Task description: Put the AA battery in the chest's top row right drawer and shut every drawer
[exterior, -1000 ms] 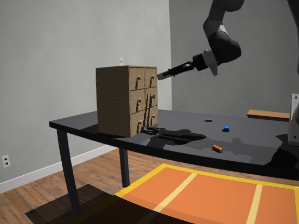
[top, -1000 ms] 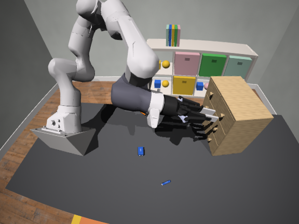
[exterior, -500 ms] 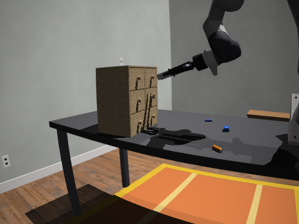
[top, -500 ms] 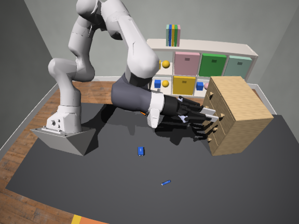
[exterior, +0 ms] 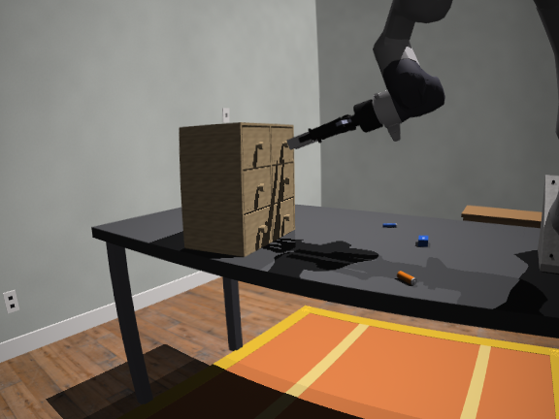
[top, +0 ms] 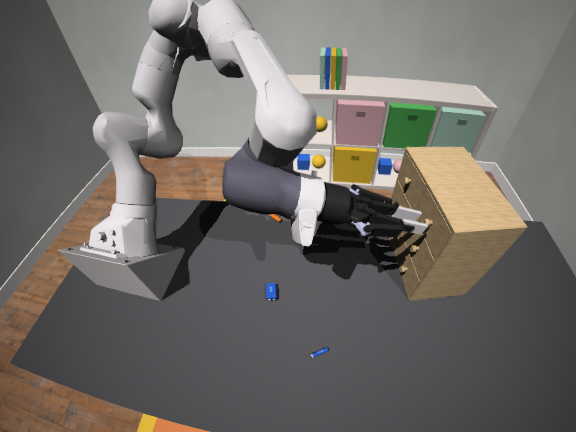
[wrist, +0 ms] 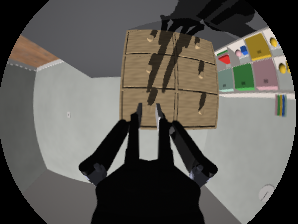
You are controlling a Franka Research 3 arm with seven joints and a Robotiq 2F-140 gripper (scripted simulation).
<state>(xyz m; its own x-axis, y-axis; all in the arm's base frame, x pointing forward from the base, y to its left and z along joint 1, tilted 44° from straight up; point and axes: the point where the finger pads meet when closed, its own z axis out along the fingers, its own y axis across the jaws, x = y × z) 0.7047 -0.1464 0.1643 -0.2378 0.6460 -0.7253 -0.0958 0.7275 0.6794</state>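
The pincer (top: 419, 221) (exterior: 291, 143) (wrist: 148, 108) is open only a little, its two fingers slightly apart and gripping nothing. It reaches toward the wooden chest (top: 465, 190) (exterior: 213, 189) (wrist: 170, 67), with its fingertips right by the knob (top: 428, 222) (exterior: 284, 145) of the top row's right drawer. Whether they touch that knob cannot be told.

The chest stands upright at one short end of the desk (top: 210, 350) (exterior: 340, 220), near the corner on the shelf's side, and its six drawers look shut. The arm's base (top: 167, 290) (exterior: 549, 267) is at the opposite end.

Three small things lie out on the desk. An orange battery (top: 275, 218) (exterior: 406, 277) is near the long edge on the shelf's side, between the chest and the base, partly hidden from above by the arm. A slim blue battery (top: 320, 352) (exterior: 389, 225) lies on its side toward the other long edge. A blocky blue battery (top: 271, 291) (exterior: 423, 241) sits between those two, well in from both long edges. The AA battery is one of the two round ones, both outside the chest; no label can be read to tell which, though the orange one looks thicker.
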